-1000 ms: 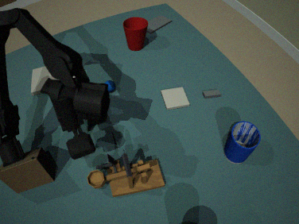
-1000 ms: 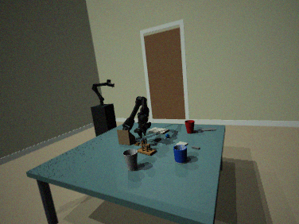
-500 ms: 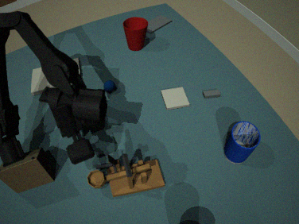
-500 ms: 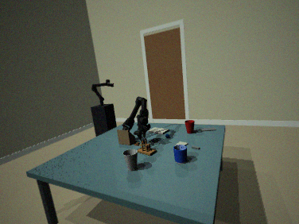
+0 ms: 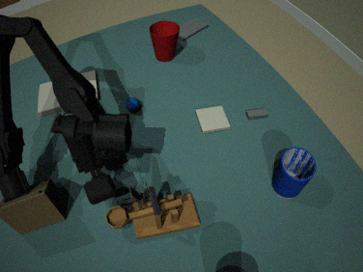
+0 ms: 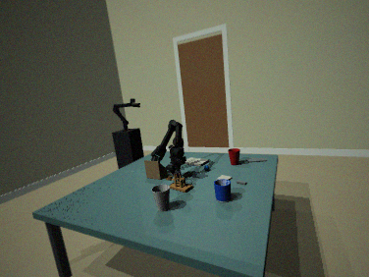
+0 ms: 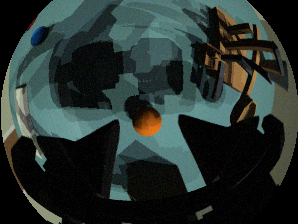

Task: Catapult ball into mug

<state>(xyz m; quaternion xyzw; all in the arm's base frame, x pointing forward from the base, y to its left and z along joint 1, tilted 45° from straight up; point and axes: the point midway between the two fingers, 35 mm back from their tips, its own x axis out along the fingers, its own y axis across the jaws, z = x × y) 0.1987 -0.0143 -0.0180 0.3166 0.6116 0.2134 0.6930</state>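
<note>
Catapult (image 5: 185,220) (image 6: 182,188) (image 7: 234,75) (just 1) inside table (image 5: 251,159) (image 6: 113,196) (image 7: 172,142) edges.

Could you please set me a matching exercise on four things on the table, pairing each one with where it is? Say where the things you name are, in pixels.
1. orange ball (image 7: 147,121)
2. round blue ball (image 5: 133,105) (image 6: 206,168) (image 7: 39,36)
3. tapered red cup (image 5: 164,42) (image 6: 234,156)
4. tapered grey cup (image 6: 161,197)

A. at the table's far end in the exterior view
B. between the gripper's (image 7: 149,121) open fingers in the wrist view
C. nearest the exterior camera
D. upper left in the wrist view

1-B, 2-D, 3-A, 4-C
</note>
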